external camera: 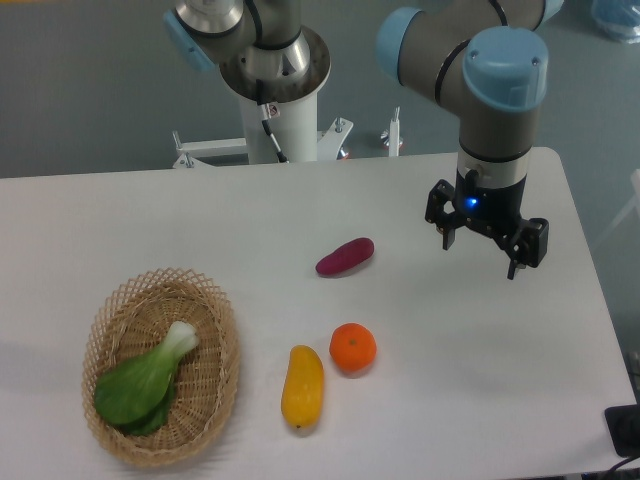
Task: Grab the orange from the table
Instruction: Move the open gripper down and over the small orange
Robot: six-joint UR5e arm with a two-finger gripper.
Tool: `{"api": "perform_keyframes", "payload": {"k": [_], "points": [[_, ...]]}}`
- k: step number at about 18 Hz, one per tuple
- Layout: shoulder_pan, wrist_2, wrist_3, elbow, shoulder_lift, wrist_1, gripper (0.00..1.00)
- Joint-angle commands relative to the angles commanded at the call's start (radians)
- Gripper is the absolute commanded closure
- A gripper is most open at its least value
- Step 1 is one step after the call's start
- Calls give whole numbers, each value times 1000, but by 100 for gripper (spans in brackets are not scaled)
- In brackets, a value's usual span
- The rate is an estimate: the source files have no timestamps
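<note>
The orange (353, 347) is a small round bright-orange fruit lying on the white table (150, 220), in front of centre. My gripper (481, 256) hangs above the table at the right, well behind and to the right of the orange. Its two dark fingers point down and stand apart, open, with nothing between them.
A yellow-orange elongated fruit (302, 386) lies just left of the orange. A purple sweet potato (345, 256) lies behind it. At the front left stands a wicker basket (215, 385) holding a green bok choy (145, 380). The robot's base (275, 75) rises behind the table's far edge.
</note>
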Motion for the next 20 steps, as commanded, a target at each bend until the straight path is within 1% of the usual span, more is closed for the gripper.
{"api": "perform_keyframes", "payload": {"k": [2, 8, 15, 17, 20], "points": [[-3, 2, -6, -14, 0, 3, 0], [-8, -5, -32, -17, -2, 5, 0], [-31, -8, -155, -26, -28, 11, 0], [-35, -17, -179, -31, -43, 28, 0], [-54, -18, -231, -78, -52, 89, 0]]}}
